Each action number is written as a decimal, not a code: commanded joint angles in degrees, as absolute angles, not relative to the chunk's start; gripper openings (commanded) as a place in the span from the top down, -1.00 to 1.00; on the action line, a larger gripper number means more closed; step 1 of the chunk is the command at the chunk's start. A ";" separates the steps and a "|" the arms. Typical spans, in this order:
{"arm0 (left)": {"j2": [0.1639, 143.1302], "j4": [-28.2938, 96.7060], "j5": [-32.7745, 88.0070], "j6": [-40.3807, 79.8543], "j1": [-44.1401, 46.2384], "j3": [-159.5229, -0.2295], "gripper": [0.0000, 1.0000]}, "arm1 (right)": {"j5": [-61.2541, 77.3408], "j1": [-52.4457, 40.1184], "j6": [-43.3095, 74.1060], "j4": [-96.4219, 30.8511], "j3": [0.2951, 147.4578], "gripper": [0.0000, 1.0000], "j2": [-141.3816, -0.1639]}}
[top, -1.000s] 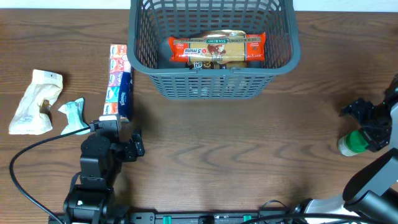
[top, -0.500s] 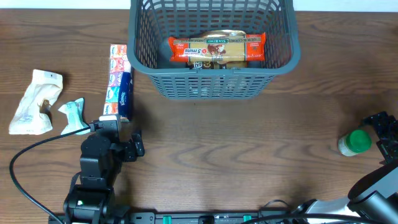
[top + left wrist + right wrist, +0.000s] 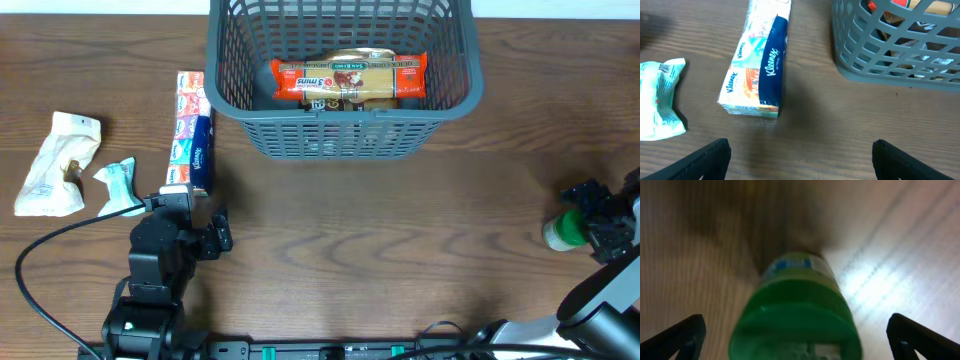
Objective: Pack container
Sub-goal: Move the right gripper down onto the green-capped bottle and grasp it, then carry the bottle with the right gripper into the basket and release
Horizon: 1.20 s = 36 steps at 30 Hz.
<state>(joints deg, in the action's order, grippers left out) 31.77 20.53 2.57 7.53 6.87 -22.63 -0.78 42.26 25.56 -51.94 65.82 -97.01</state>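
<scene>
Right gripper (image 3: 800,335) has its jaws wide open astride the green-capped plastic bottle (image 3: 795,295), poised to grasp it. Left gripper (image 3: 805,157) has its jaws agape, empty.

The dark grey lattice-sided container (image 3: 340,85) stands upright at the table's far edge, holding snack packets.

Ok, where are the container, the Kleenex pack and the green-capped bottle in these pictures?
container (image 3: 340,135): overhead view, on its front lattice wall.
Kleenex pack (image 3: 771,65): left wrist view, on the dark blue side panel.
green-capped bottle (image 3: 797,320): right wrist view, on the green cap.
</scene>
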 commanded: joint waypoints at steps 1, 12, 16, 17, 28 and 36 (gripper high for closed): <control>31.73 20.51 2.11 7.84 7.05 -23.92 -0.80 | -0.60 41.10 25.02 -49.08 63.68 -0.98 -96.23; 31.73 20.51 2.11 7.84 7.05 -23.92 -0.80 | -0.60 40.40 25.21 -39.51 56.01 -0.97 -96.25; 31.73 20.51 2.11 7.84 7.05 -23.92 -0.80 | -0.60 40.40 25.21 -38.74 55.44 -0.85 -96.25; 31.73 20.51 2.09 7.84 7.05 -23.92 -0.80 | -0.60 40.40 25.21 -38.74 55.44 -0.78 -96.25; 31.73 20.51 2.11 7.84 7.05 -23.92 -0.80 | -0.34 40.40 25.19 -38.76 55.44 0.14 -96.25; 31.73 20.49 2.11 7.84 7.05 -23.92 -0.80 | 6.94 37.63 24.95 -41.41 58.72 0.97 -94.72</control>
<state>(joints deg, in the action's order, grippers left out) 31.77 20.56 2.57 7.53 6.87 -22.63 2.48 40.25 25.04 -40.38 56.64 -95.66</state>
